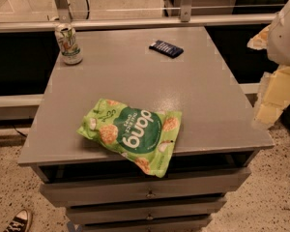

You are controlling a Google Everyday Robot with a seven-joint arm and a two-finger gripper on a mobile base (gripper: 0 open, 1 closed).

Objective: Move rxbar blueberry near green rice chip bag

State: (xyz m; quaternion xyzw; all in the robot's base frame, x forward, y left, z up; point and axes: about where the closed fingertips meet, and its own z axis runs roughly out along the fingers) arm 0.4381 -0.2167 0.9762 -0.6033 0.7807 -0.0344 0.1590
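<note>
Grey worktop [208, 95], three things on it. Green rice chip bag [130, 133] lies flat at the near edge, left of centre, "dang" lettering sideways in this view, its lower right corner hanging over the edge above the drawers [145, 193]. Rxbar blueberry [166, 48] lies flat, well apart from the bag, beyond it and a bit to the right, close to the far edge, long side angled slightly; nothing touches it. Drink can [68, 43] stands upright beyond the bag and to its left, at the far left corner, also well apart from the bag and from the bar. Tool [273, 98] sits off the worktop, to the right of the bag and past the worktop's right edge, pale cream blocky shape under a white rounded arm housing [286, 33]; it holds nothing visible and touches none of the three things; it is wide open. Below the bag, the cabinet front shows stacked drawers with small knobs. Lower left of the bag, on the speckled floor [261, 207], the toe of a dark shoe [18, 221] with white laces. Beyond the bag, past the bar and can, a light metal rail [135, 22] runs along the far edge.
</note>
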